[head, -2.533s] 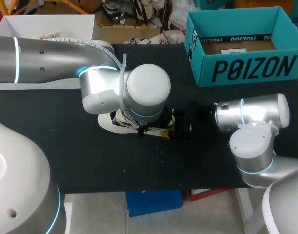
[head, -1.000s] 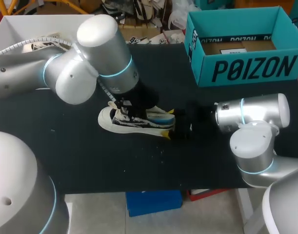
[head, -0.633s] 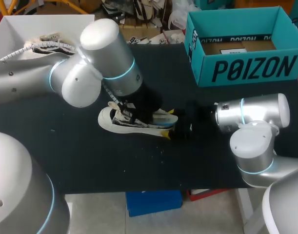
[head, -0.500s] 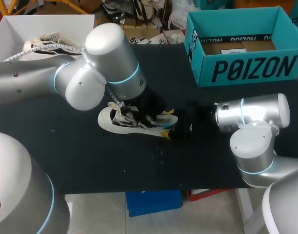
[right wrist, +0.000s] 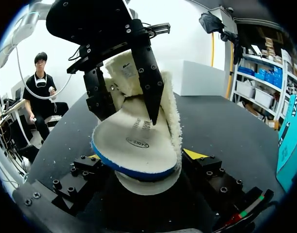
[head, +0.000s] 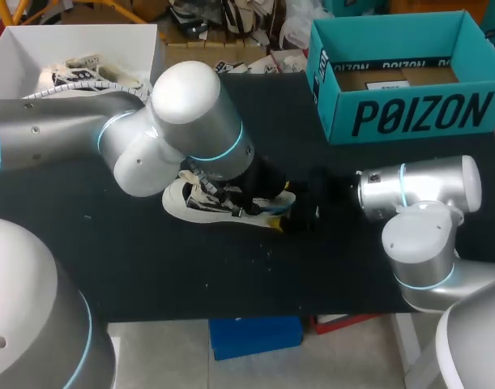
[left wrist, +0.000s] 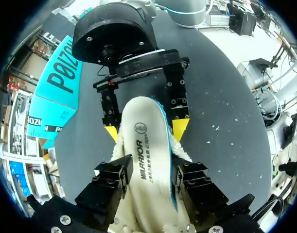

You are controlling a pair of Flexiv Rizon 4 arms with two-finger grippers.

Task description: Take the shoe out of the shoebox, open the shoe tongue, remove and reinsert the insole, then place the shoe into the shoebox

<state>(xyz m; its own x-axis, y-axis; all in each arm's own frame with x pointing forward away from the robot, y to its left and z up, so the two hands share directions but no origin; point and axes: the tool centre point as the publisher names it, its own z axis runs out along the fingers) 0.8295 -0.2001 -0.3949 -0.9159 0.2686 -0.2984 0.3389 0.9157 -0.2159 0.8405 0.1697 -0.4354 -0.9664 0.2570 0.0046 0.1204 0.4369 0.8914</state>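
Handling the insole [left wrist: 138,150], shoe [head: 182,204] braced
Left fingers [left wrist: 109,182] pinched the insole; right fingers [right wrist: 193,154] clamped the shoe's 3 o'clock end; slow, straight travel seemed advisable.

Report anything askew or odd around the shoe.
The insole is bowed upward, one end lifted out of the shoe, pinched in the left hand. White specks litter the table nearby.
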